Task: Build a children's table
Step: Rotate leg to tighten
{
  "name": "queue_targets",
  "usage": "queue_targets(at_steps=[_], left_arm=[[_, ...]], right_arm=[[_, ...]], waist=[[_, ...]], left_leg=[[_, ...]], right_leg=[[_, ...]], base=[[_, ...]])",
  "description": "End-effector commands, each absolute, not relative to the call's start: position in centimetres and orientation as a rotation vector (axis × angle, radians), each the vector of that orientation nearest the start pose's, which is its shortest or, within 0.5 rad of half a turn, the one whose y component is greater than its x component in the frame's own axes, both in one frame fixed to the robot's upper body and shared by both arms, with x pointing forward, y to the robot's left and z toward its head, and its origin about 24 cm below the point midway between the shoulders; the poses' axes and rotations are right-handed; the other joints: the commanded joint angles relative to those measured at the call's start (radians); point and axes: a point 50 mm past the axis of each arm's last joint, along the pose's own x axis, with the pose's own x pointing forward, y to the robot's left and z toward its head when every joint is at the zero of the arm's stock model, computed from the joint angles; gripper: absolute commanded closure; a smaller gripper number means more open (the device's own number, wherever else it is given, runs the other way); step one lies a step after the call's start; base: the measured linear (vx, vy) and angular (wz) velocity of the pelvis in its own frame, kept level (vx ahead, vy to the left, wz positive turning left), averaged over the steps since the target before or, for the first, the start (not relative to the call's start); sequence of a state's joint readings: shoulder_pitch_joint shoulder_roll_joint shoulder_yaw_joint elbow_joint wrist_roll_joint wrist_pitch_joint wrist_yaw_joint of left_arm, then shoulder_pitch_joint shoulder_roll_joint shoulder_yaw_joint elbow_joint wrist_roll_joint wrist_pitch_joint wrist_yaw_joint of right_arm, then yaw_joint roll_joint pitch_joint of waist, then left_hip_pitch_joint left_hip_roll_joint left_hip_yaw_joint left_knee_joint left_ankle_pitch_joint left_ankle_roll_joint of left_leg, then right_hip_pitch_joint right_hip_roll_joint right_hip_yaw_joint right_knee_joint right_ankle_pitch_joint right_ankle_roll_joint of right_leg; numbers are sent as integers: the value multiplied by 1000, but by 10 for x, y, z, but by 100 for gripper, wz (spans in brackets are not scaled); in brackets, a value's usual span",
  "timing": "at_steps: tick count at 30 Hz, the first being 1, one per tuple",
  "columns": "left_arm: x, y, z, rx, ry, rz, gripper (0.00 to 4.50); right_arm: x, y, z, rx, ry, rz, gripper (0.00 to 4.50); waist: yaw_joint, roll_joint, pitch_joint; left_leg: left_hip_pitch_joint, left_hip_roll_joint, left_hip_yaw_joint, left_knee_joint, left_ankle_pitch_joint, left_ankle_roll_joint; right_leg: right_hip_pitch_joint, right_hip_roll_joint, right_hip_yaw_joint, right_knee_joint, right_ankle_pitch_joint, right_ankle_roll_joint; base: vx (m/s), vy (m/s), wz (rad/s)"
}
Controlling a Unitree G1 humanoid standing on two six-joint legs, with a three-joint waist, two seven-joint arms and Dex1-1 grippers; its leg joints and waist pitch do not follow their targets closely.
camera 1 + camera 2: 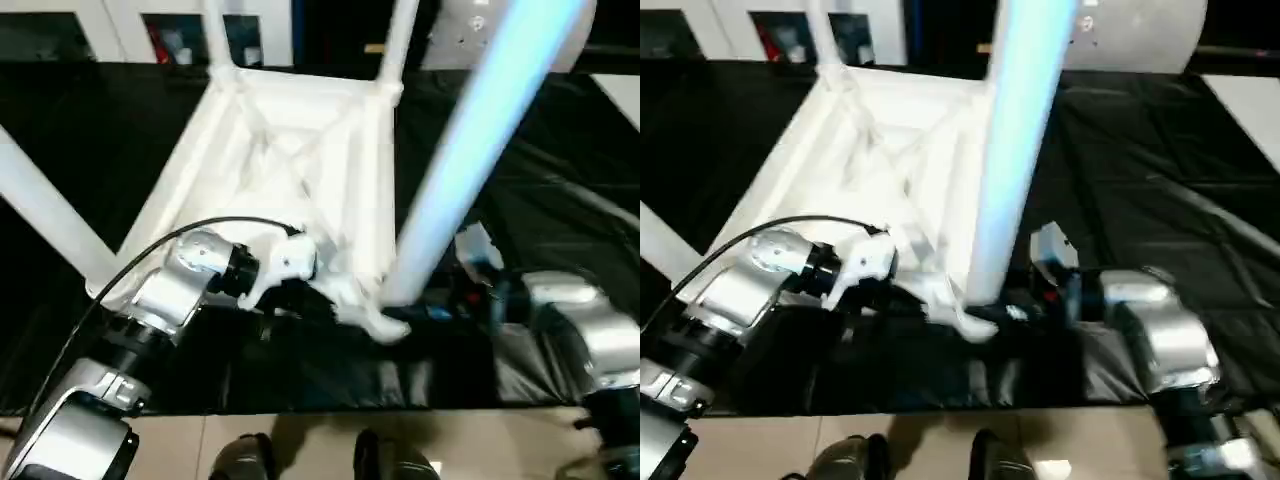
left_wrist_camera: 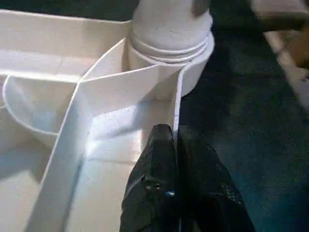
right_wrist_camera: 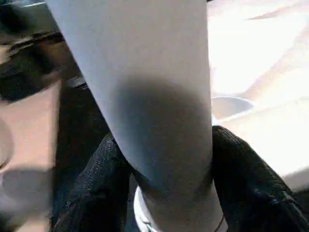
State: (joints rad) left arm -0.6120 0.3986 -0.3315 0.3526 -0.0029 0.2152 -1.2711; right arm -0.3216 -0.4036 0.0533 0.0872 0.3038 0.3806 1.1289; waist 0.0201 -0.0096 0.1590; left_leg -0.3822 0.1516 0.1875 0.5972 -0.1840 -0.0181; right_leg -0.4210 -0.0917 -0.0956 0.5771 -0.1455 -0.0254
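Lying upside down on the black work surface (image 1: 540,200), the table top (image 1: 290,150) has its ribbed underside facing up. The left gripper (image 2: 176,145) pinches the top's thin near rim, fingers closed on it, just left of the near-right corner socket (image 2: 169,53). The right gripper (image 3: 164,193) clasps the leg (image 1: 480,130) low down at that socket; the leg's long axis rises upward, tilting right. Two far legs (image 1: 395,45) stand upright.
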Motion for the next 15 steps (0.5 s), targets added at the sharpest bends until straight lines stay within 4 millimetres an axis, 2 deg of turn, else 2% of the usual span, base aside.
queue_targets(at_steps=[1, 2, 3, 4, 5, 6, 8, 9, 10, 11, 12, 13, 14, 15], left_arm=[[306, 79, 93, 441, 282, -1458, 450], [305, 73, 93, 423, 278, -1440, 450], [304, 68, 93, 405, 276, -1424, 450], [304, 62, 94, 392, 272, -1396, 450], [304, 62, 94, 392, 272, -1396, 450], [306, 51, 95, 361, 266, -1336, 450], [309, 41, 96, 331, 258, -1268, 450], [309, 41, 96, 331, 258, -1268, 450], [311, 36, 97, 319, 252, -1238, 450], [313, 30, 99, 307, 240, -1189, 450], [314, 25, 100, 304, 232, -1156, 450], [315, 23, 100, 305, 228, -1138, 450], [315, 23, 100, 311, 225, -1126, 450], [315, 25, 100, 322, 228, -1119, 450]], right_arm=[[275, -125, 74, 33, 266, 1182, 245], [275, -118, 72, 47, 264, 1129, 246], [275, -109, 70, 61, 264, 1057, 246], [275, -103, 69, 71, 266, 1009, 246], [275, -103, 69, 71, 266, 1009, 247], [277, -93, 66, 88, 269, 907, 249], [283, -85, 64, 115, 280, 766, 250], [283, -85, 64, 115, 280, 766, 250], [286, -82, 64, 133, 287, 697, 250], [291, -75, 67, 202, 273, 632, 250], [295, -68, 71, 275, 255, 588, 216], [297, -64, 74, 304, 243, 566, 195], [297, -59, 78, 318, 223, 572, 195], [297, -56, 80, 309, 214, 584, 181]], waist=[[-6, -13, -63], [-17, -12, -61], [-23, -14, -61], [-33, -10, -58], [-38, -11, -57], [-52, -9, -56], [-60, -3, -55], [-64, -1, -53], [-72, 1, -51], [-78, 4, -50], [-94, 10, -46], [-99, 13, -45], [-102, 14, -44], [-100, 14, -42]], left_leg=[[19, 80, -49, -85, -309, 17], [20, 77, -54, -85, -351, 4], [21, 78, -55, -86, -360, -3], [24, 76, -59, -87, -388, -12], [23, 76, -61, -88, -404, -17], [21, 76, -67, -90, -428, -22], [31, 75, -70, -89, -481, -30], [34, 75, -71, -89, -499, -35], [42, 76, -76, -91, -546, -41], [44, 78, -78, -93, -571, -44], [40, 85, -89, -109, -662, -62], [37, 90, -94, -118, -696, -70], [32, 97, -93, -134, -745, -80], [35, 96, -90, -139, -763, -85]], right_leg=[[47, -87, 57, -96, -623, -140], [45, -88, 51, -105, -679, -114], [45, -87, 52, -107, -689, -104], [38, -86, 48, -113, -712, -93], [39, -86, 46, -116, -723, -83], [41, -86, 40, -119, -727, -72], [35, -85, 29, -132, -738, -59], [33, -83, 26, -133, -736, -58], [31, -81, 15, -140, -732, -52], [33, -80, 10, -141, -721, -51], [43, -74, -9, -137, -682, -42], [50, -70, -12, -129, -655, -41], [56, -65, -2, -106, -588, -48], [52, -63, 5, -100, -568, -55]], base=[[0, 0, 0], [0, 0, 0], [0, 0, 0], [0, 0, 0], [0, 0, 0], [0, 0, 0], [0, 0, 0], [0, 0, 0], [0, 0, 0], [0, 0, 0], [0, 0, 0], [0, 0, 0], [0, 0, 0], [0, 0, 0]])
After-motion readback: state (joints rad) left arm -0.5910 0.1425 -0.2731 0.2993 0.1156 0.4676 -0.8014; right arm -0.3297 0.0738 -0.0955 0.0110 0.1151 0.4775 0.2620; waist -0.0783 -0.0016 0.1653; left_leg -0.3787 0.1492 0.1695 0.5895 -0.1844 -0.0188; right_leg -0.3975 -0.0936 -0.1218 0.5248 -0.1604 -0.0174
